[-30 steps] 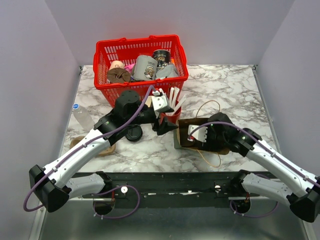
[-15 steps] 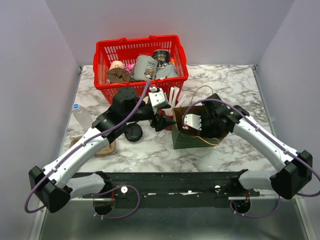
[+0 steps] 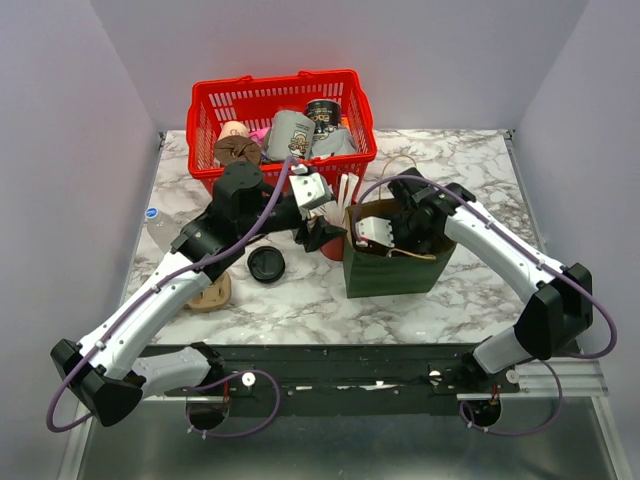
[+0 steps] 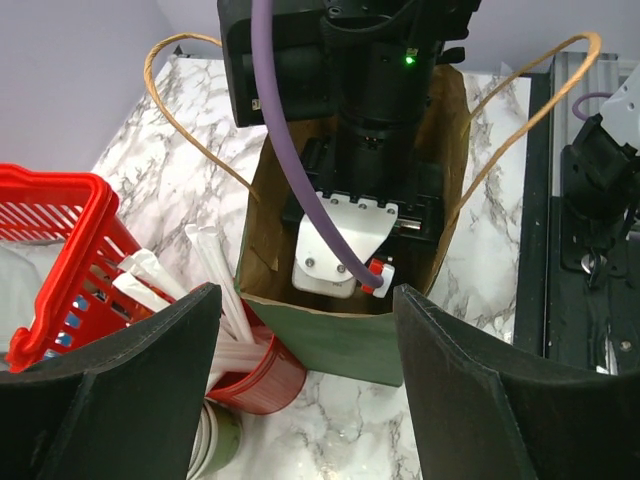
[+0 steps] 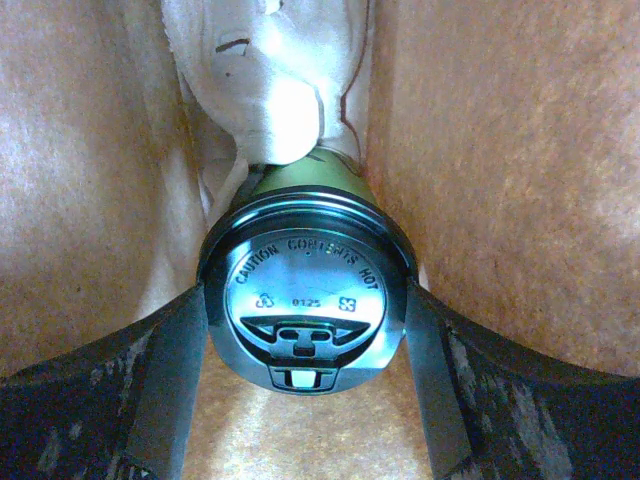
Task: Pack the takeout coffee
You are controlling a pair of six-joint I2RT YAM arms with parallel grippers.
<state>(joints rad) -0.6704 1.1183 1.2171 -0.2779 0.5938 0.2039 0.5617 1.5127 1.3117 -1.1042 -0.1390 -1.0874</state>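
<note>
Right tool (image 5: 305, 335): pinching one takeout coffee (image 5: 305, 295) at its black lid, a finger against each side, down inside one green paper bag (image 3: 392, 275), with crumpled white paper (image 5: 285, 90) behind it. Right arm bends over into the bag mouth. Left tool (image 4: 300, 300): spread, empty, beside one red cup (image 4: 260, 375) of white sticks. One red basket (image 3: 270, 82) of mixed items stands at the far side of the table (image 3: 470, 170).

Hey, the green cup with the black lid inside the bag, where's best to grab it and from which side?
Grip the olive-green paper cup with the round black plastic lid across its lid rim, from above through the open mouth of the dark green paper bag. The lid faces the opening and bag walls crowd its sides.
</note>
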